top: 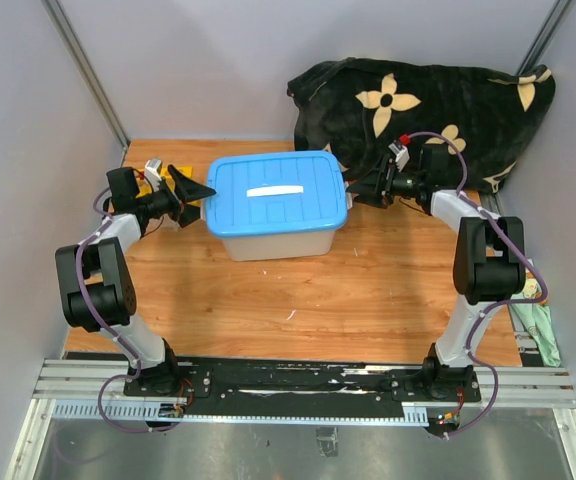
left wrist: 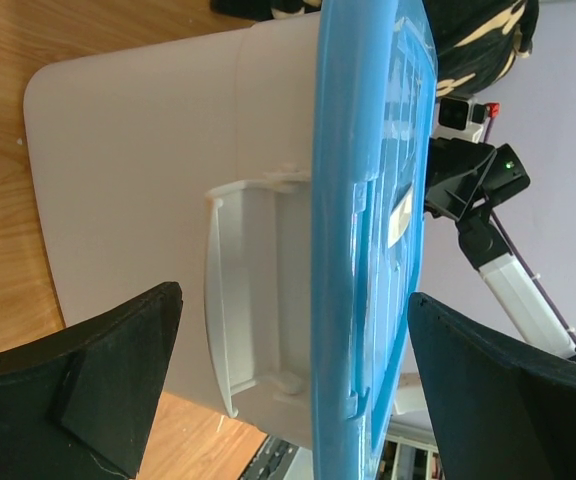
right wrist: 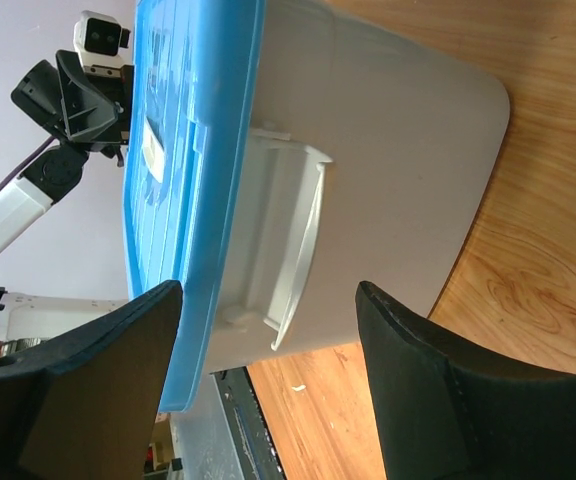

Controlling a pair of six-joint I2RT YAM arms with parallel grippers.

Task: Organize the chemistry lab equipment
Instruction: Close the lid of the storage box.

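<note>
Now, left tool (top: 200, 198): I read it as wide open, holding nothing, at the left end of the bin; one finger stands on each side of that end, neither touching it.
Right tool (top: 354, 192): also open and empty, facing the bin's right end, fingers apart from the wall.
Bin (top: 273, 242): white plastic, mid tabletop, blue lid (top: 238, 195) seated on top; I cannot make out any contents.
End handle (left wrist: 238, 290): jutting out from the end wall under the lid rim, framed between the left fingers in my left wrist view.
Lab equipment: only a yellow scrap (top: 145, 186) shows at the far left, mostly hidden behind the left wrist; I cannot tell which piece.
Blanket (top: 418, 100): black with pale flowers, heaped at the far right.
Tabletop (top: 368, 290): wood.
</note>
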